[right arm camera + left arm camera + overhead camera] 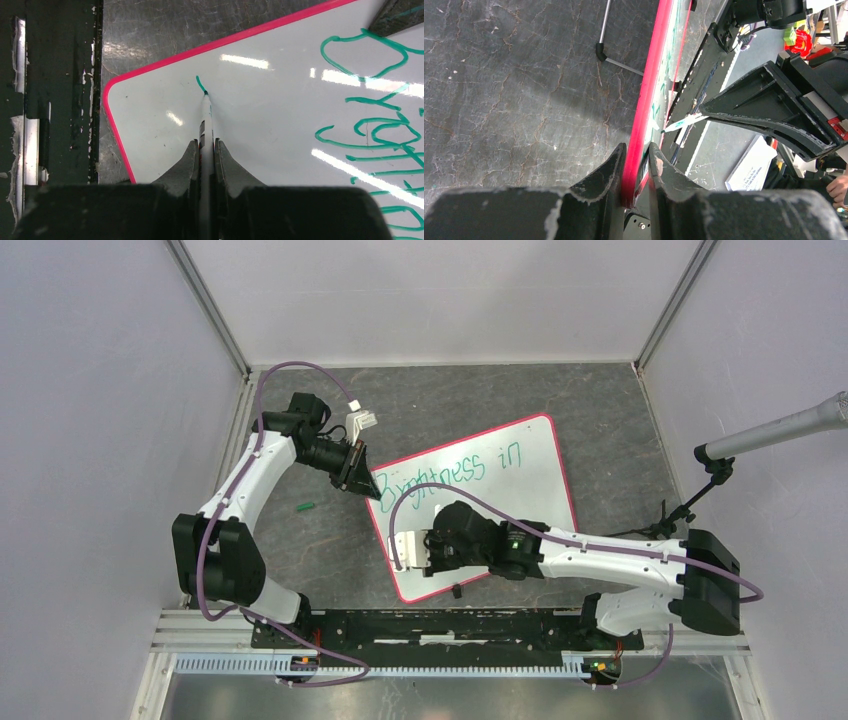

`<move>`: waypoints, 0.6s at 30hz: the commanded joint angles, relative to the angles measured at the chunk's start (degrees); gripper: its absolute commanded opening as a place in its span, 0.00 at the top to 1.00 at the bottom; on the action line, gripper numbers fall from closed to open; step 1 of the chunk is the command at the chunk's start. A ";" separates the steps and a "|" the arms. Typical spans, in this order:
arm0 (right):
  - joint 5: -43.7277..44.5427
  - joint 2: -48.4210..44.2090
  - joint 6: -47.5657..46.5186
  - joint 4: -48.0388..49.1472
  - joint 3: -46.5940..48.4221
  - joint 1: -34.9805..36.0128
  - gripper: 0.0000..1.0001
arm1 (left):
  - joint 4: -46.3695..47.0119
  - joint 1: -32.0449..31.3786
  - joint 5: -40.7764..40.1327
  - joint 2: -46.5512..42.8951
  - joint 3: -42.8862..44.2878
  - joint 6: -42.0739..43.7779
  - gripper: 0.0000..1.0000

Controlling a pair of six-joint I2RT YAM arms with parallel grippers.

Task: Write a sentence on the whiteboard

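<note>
Now R claw (204,146) w/ marker (205,112)

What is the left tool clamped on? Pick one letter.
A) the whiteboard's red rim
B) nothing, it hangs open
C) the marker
A: the left wrist view shows the left tool pinching the red rim of the whiteboard from both sides, while the marker sits in the right tool.

Left gripper (638,152) reaches forward, right gripper (206,147) angles inward; jaws seemingly clamped.
</note>
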 commanded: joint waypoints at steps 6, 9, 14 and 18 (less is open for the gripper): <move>4.80 -1.56 -0.49 -0.32 0.99 -0.11 1.00 | 1.67 -0.30 -2.73 -0.43 -0.64 0.43 0.98; 4.92 -0.98 -0.25 0.12 1.63 -0.12 1.00 | 1.67 -0.33 -2.77 -0.53 -0.64 0.40 0.98; 5.62 -0.27 0.13 0.80 2.53 -0.12 1.00 | 1.65 -0.32 -2.80 -0.67 -0.72 0.31 0.98; 5.08 0.43 0.21 0.89 3.25 -0.12 1.00 | 1.67 -0.32 -2.78 -0.69 -0.81 0.42 0.98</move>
